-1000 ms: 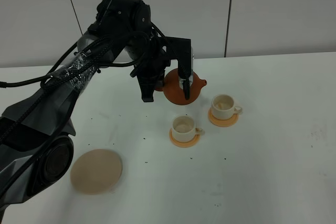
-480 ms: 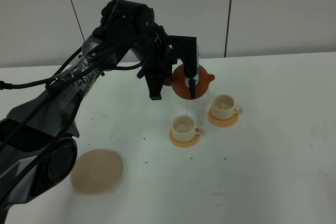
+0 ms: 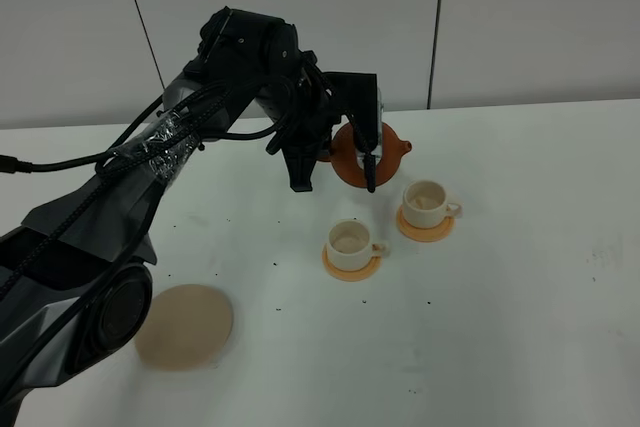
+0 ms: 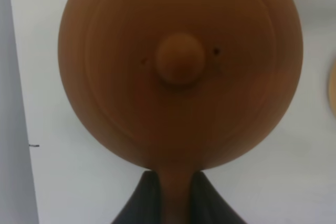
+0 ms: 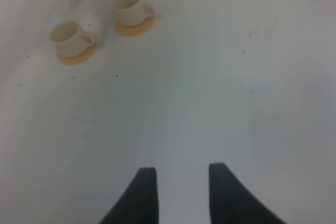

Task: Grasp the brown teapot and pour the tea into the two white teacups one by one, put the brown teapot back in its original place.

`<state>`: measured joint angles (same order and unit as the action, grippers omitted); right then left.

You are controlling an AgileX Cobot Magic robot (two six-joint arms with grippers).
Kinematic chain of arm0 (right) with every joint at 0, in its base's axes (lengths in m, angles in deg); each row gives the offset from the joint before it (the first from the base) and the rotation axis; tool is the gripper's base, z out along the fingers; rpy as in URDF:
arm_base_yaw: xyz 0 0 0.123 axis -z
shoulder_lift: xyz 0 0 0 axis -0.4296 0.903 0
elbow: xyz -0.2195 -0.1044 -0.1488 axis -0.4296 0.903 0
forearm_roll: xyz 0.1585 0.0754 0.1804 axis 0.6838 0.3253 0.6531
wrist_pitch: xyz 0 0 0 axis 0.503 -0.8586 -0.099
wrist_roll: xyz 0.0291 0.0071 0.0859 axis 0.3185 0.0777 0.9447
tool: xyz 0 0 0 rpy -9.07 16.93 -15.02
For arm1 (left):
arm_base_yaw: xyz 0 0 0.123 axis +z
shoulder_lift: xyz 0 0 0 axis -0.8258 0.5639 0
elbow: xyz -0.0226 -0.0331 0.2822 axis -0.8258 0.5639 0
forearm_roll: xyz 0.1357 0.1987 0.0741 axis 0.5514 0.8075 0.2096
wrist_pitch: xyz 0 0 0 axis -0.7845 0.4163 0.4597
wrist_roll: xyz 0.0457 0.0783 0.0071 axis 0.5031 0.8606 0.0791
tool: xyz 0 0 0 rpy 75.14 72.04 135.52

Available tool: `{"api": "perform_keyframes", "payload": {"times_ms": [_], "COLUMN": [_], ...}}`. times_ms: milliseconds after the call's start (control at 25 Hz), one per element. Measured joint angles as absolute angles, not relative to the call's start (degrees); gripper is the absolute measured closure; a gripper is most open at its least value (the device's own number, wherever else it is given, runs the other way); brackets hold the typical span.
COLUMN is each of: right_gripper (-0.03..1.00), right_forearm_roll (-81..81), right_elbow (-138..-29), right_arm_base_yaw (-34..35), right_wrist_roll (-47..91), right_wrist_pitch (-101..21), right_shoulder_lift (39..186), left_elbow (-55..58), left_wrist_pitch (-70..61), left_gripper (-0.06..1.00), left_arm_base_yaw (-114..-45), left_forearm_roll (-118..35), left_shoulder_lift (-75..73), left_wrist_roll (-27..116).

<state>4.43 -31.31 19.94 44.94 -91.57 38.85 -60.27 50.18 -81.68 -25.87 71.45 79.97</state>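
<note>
Brown teapot hangs in the air above the tabletop, carried by the left arm, and we find it just behind the two white teacups, nearer to the far cup than to the near cup, with its short spout pointing toward the right of the exterior view. Each cup sits on its own orange coaster. The left arm climbs from the lower left corner of that view, arches high over the tabletop and bends sharply down at the wrist, so that its black end piece stands over the pot. In the left wrist view we look onto the lid and knob, and the left end effector pinches the loop handle between its two dark fingers. The pale beige disc lies bare by the arm's base, well apart from the pot. The right end effector hovers with its fingers spread over bare tabletop, gripping nothing, with the cups far ahead of it.
</note>
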Motion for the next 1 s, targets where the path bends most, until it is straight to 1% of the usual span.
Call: {"api": "perform_keyframes", "payload": {"times_ms": [360,1000], "right_gripper": [0.73,0.73], "right_forearm_roll": [4.43,4.43], "right_elbow": [-31.31,-31.31], "right_arm_base_yaw": [19.94,19.94], "right_wrist_roll": [44.94,44.94], "right_wrist_pitch": [-91.57,-91.57], "right_shoulder_lift": [38.85,38.85], "left_elbow": [-60.27,-60.27], "left_wrist_pitch": [48.94,48.42], "left_gripper": [0.77,0.77], "left_arm_base_yaw": [-83.33,-83.9], "left_forearm_roll": [-22.36,-17.79], "left_shoulder_lift": [71.45,71.45], "left_wrist_roll": [80.92,83.2]}}
